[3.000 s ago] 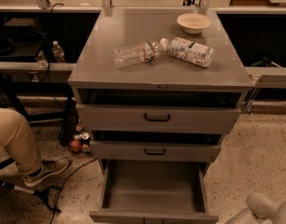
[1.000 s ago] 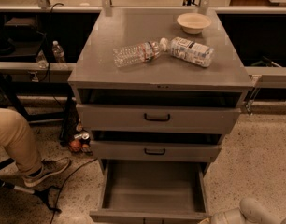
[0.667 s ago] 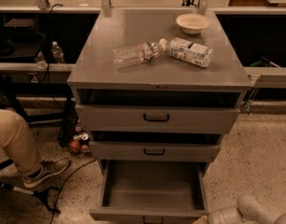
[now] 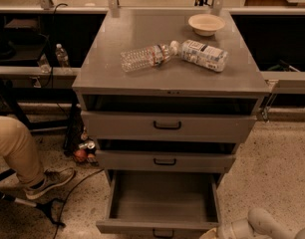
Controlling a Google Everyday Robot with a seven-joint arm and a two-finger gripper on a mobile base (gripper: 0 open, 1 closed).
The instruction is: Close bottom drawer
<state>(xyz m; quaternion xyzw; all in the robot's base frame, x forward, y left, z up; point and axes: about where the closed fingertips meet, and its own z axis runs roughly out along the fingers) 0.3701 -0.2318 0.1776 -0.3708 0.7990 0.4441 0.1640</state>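
Observation:
The bottom drawer [image 4: 161, 203] of the grey metal cabinet [image 4: 112, 59] is pulled far out and looks empty. Its grey front runs along the lower edge of the camera view, where the small black loop handle [image 4: 162, 233] is partly cut off. The middle drawer [image 4: 165, 161] and the top drawer [image 4: 167, 125] stand slightly out. My pale arm [image 4: 257, 224] comes in from the bottom right. My gripper [image 4: 212, 232] is at the bottom edge, next to the right end of the bottom drawer's front, and most of it is out of view.
On the cabinet top lie a clear plastic bottle [image 4: 145, 57], a white labelled bottle [image 4: 205, 54] and a bowl [image 4: 206, 24]. A seated person's leg and shoe [image 4: 23, 161] are at the left. Cans and a red fruit [image 4: 82, 152] and cables lie on the floor beside the cabinet.
My arm has moved left along the bottom edge, from the bottom right corner towards the right end of the bottom drawer's front. The bottom drawer has moved in a little.

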